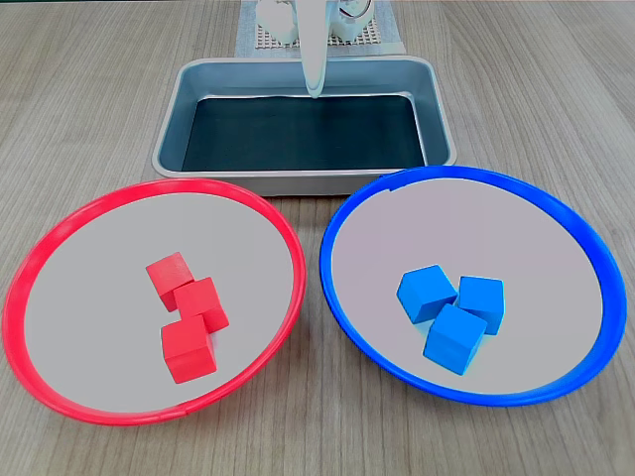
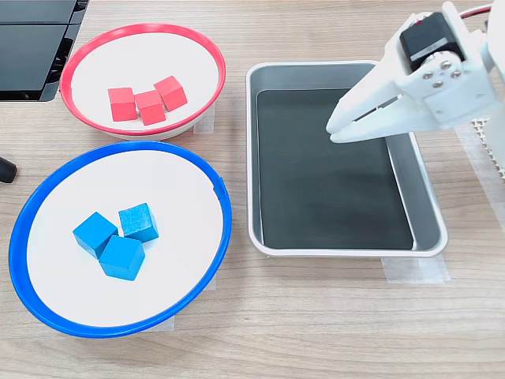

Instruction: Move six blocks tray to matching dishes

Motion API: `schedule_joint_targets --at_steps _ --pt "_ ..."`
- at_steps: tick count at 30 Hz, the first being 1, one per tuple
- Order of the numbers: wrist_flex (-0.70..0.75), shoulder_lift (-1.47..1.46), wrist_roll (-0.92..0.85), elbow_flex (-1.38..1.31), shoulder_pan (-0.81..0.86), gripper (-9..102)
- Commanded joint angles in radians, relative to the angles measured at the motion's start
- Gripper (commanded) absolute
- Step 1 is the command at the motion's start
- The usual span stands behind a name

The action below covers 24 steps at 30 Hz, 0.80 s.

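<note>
A rectangular silver metal tray (image 2: pixel 420 201) with rounded corners, raised walls and a matte black floor lay on a pale wood-grain table (image 2: pixel 316 332). In a fixed view the tray (image 1: pixel 198 89) sat behind two large, round, shallow dishes with pale grey-white faces: the red-rimmed dish (image 1: pixel 60 243) at left and the blue-rimmed dish (image 1: pixel 585 258) at right, close together. Strips of clear tape (image 2: pixel 414 271) showed at the tray's edge.

The white plastic gripper (image 2: pixel 333 130) reached in from the right of a fixed view, pointing left and slightly down above the tray's black floor, its black motor housing behind it. The two fingertips (image 2: pixel 341 125) lay almost together with a narrow slit between them farther back, nothing held between them: the pincer was clenched and empty. In the other fixed view the gripper (image 1: pixel 316 87) hung as a slim white blade over the tray's far wall.

Six small matte cubes were counted. Three red blocks (image 1: pixel 189 315) clustered touching one another in the red-rimmed dish (image 2: pixel 201 55); three blue blocks (image 1: pixel 451 312) clustered likewise in the blue-rimmed dish (image 2: pixel 47 316).
</note>
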Motion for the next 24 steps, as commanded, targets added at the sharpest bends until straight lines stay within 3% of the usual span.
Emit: schedule_joint_targets --at_steps 1,24 --pt "0.002 0.023 0.005 0.000 0.008 1" --pt "0.002 0.023 0.003 0.000 0.005 0"
